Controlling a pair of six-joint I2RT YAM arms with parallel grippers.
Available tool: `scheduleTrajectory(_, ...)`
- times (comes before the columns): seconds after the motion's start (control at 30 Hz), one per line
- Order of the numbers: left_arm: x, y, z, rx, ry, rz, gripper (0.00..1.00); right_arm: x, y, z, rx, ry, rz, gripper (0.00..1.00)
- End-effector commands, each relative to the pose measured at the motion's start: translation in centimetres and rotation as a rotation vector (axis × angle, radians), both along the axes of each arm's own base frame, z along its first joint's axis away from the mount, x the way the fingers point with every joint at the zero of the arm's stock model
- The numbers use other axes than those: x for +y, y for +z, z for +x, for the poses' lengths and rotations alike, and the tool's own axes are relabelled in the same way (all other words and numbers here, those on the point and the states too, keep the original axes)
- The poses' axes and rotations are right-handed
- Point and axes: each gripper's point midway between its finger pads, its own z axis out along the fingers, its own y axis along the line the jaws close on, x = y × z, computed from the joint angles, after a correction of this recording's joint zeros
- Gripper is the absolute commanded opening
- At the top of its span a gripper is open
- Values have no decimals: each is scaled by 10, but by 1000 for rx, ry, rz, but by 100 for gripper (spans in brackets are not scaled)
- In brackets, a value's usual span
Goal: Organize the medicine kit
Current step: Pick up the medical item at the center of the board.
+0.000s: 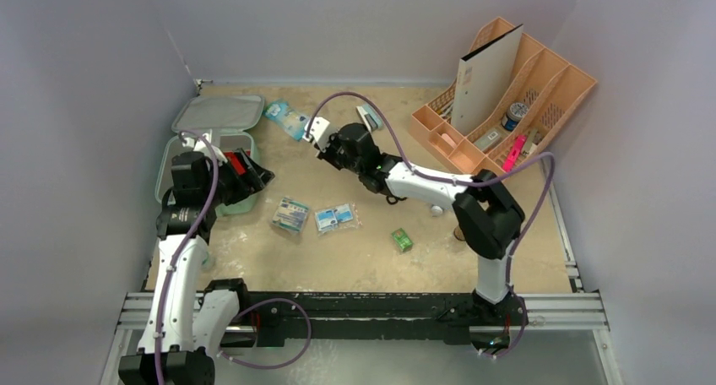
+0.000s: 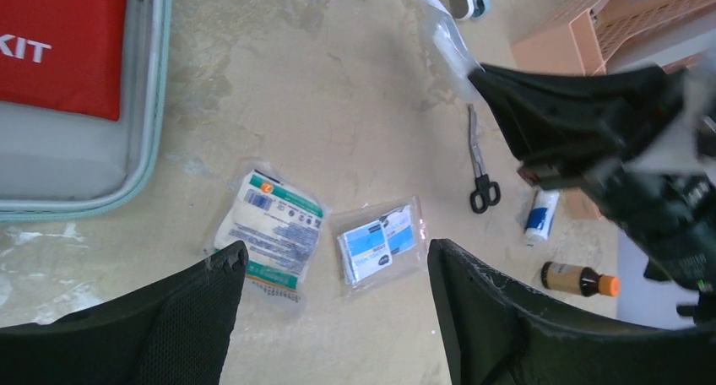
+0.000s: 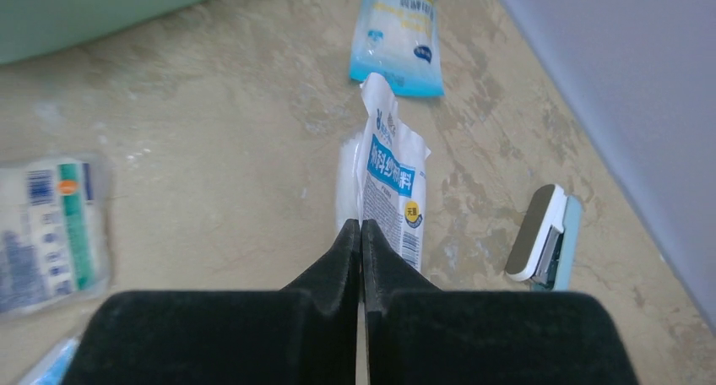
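Note:
The mint-green medicine kit [image 1: 190,140] lies open at the far left, its lid [image 1: 218,113] folded back. A red first aid pouch [image 1: 234,164] lies in its base and also shows in the left wrist view [image 2: 59,39]. My left gripper [image 1: 252,178] is open and empty at the kit's right edge; in the left wrist view [image 2: 338,258] it hangs over a gauze packet [image 2: 272,229] and a blue packet [image 2: 380,243]. My right gripper [image 1: 324,140] is shut on a white and blue packet [image 3: 390,178] and holds it above the table at the back middle.
A light-blue pouch [image 1: 287,119] and a white stapler-like item [image 1: 369,117] lie at the back. A small green box [image 1: 402,239] lies mid-table. The peach organizer [image 1: 507,98] stands back right. Scissors [image 2: 481,170], a white tube [image 2: 540,214] and a brown bottle [image 2: 578,279] lie under the right arm.

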Motion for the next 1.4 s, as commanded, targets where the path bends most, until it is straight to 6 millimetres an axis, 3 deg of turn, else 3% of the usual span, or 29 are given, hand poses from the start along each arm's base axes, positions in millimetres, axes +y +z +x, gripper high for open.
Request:
scheduleTrajectory(0.0, -13, 18, 15, -2, 25, -152, 76, 12, 68, -33, -108, 69, 150, 0)
scheduleTrajectory(0.23, -40, 49, 29, 69, -19, -386, 73, 26, 103, -99, -190, 206, 196, 0)
scheduleTrajectory(0.47, -59, 55, 33, 115, -42, -595, 78, 36, 124, -127, -253, 258, 208, 0)
scheduleTrajectory(0.7, -61, 37, 34, 169, -21, -652, 69, 51, 133, -140, -296, 286, 204, 0)
scheduleTrajectory(0.87, -60, 35, 32, 167, -1, -665, 52, 58, 127, -140, -307, 281, 175, 0)
scheduleTrajectory(1.0, -56, 34, 33, 147, 30, -648, 27, 61, 122, -140, -309, 274, 162, 0)
scheduleTrajectory(1.17, -53, 36, 34, 136, 47, -640, 17, 61, 116, -140, -306, 263, 146, 0)
scheduleTrajectory(1.37, -49, 60, 49, 53, 43, -618, 11, 53, 124, -139, -258, 194, 185, 26)
